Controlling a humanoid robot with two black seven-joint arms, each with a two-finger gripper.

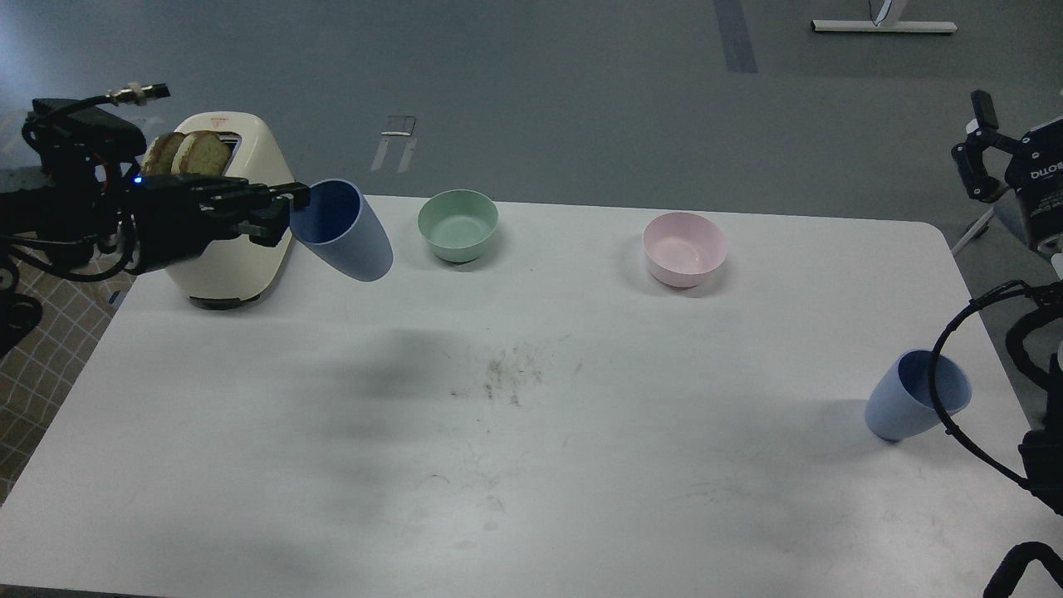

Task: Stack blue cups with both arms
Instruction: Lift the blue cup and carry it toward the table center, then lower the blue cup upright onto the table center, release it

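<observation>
While grey floor fills the room behind it, the white table [531,465] shows dark scuff marks [502,378] near its centre. Along the far edge stand a cream toaster [237,241] holding bread slices [187,152], a green bowl [458,224] and a pink bowl [684,247]. Left gripper [286,214]: clamped on the rim of a matte light-blue cup [349,237], held tilted above the far-left corner. Right gripper [980,158]: raised beyond the right edge, finger spread unclear. Second blue cup [909,407]: upright near the right edge.
</observation>
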